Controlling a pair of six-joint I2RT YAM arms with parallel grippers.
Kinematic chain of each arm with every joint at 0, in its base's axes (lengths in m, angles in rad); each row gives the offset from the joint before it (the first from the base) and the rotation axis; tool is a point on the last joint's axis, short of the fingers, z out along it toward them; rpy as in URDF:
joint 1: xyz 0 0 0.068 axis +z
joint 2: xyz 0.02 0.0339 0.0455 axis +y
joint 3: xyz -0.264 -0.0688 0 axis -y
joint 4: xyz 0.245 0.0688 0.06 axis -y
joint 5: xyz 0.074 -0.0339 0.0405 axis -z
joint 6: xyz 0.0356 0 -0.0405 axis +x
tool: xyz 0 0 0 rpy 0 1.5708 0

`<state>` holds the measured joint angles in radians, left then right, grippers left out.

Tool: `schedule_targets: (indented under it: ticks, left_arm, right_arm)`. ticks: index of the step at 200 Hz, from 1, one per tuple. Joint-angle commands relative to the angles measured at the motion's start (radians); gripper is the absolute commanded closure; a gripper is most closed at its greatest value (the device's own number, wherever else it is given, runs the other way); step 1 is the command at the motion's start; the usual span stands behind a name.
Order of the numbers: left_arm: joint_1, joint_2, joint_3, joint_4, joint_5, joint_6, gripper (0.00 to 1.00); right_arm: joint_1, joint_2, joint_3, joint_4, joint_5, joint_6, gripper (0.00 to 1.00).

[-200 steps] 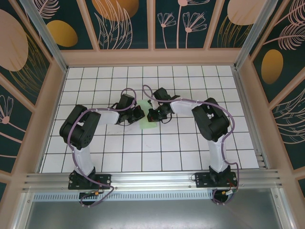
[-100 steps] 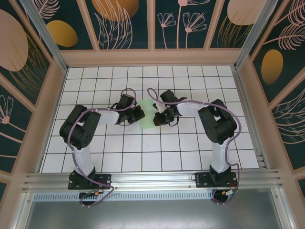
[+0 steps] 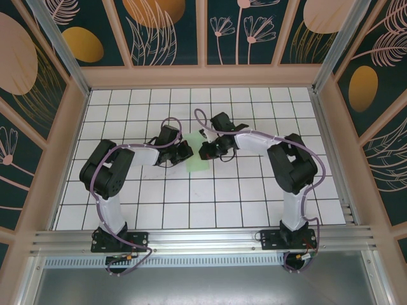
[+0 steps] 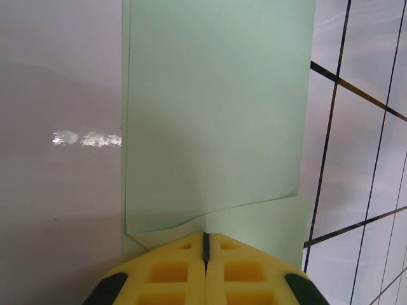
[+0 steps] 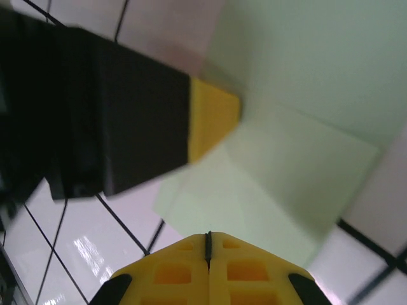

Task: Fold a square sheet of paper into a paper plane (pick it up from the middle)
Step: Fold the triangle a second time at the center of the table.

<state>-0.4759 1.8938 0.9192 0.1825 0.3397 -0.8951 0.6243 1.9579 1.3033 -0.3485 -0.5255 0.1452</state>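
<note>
The square sheet of paper (image 3: pixel 198 164) is pale mint green and lies on the white grid tiles, folded over into a layered rectangle rather than a pointed paper plane. In the left wrist view its upper layer (image 4: pixel 216 114) curls up slightly just ahead of my left gripper (image 4: pixel 205 236), which is shut with its tips resting at the paper's near edge. My left gripper (image 3: pixel 186 152) sits on the paper's left side and my right gripper (image 3: pixel 205 151) on its right. The right gripper (image 5: pixel 208 235) is shut, hovering over the paper (image 5: pixel 286 152), facing the left arm's yellow fingertip (image 5: pixel 213 121).
Wooden walls with dark floral panels (image 3: pixel 203 32) enclose the tiled table (image 3: pixel 254 190) on three sides. An aluminium rail (image 3: pixel 203 240) runs along the near edge by the arm bases. Both arms reach in toward the middle, their cables looping above them.
The right gripper swung out to the right and toward the front, then came back close to the paper's right edge. The left arm and the paper stayed put.
</note>
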Motion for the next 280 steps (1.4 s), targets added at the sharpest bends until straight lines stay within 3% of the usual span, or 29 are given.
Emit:
schedule_targets:
  ticks: [1, 92, 220, 280]
  left_arm:
    - [0.013, 0.056, -0.019, -0.091, -0.065, -0.002, 0.93]
    - [0.013, 0.065, -0.017, -0.098, -0.072, -0.003, 0.93]
    - [0.013, 0.077, -0.002, -0.153, -0.127, 0.012, 0.93]
    - [0.013, 0.069, 0.006, -0.137, -0.101, 0.022, 0.93]
  right_arm:
    - [0.011, 0.067, 0.047, -0.002, -0.030, 0.015, 1.00]
    - [0.010, 0.135, 0.048, -0.053, -0.022, -0.030, 1.00]
    - [-0.059, -0.070, -0.262, -0.014, -0.030, -0.016, 1.00]
    - [-0.050, -0.101, -0.175, 0.112, -0.111, 0.061, 1.00]
